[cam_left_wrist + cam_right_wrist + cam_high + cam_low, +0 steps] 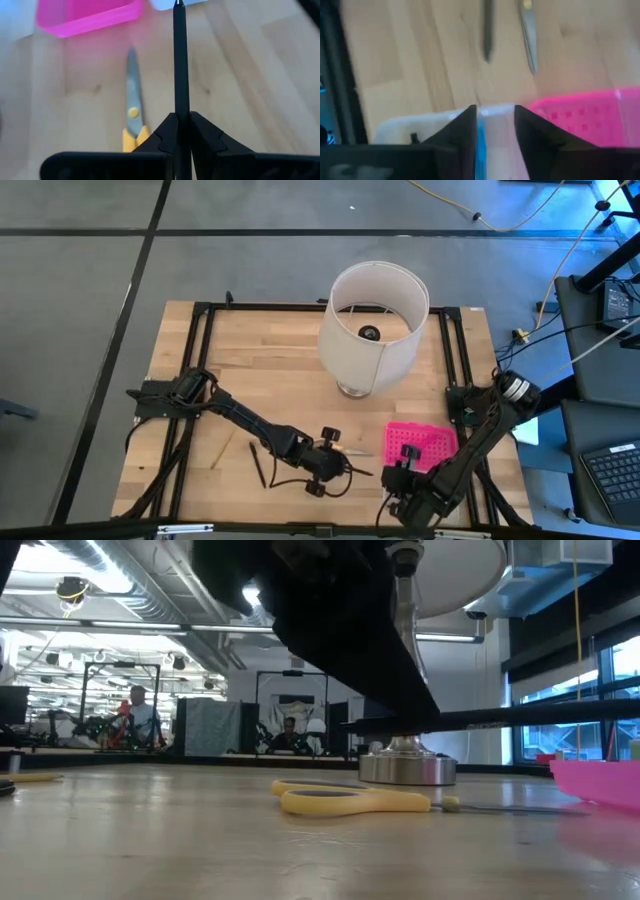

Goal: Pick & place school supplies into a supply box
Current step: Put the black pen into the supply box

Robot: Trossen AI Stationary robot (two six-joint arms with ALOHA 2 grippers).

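Pinching thin black pen [180, 60], left tool [180, 120] points it toward supply box [420, 445] for drop-in. Right tool [494, 125] over box's clear base, fingers spread around grey-blue pen [480, 150], seemingly releasing. Scissors [350, 800] lie on surface [270, 370], left of box.

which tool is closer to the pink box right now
Right. The right tool is right at the pink box, at its near edge. The left tool, shut on a black pen, sits off to the box's left, past the scissors.
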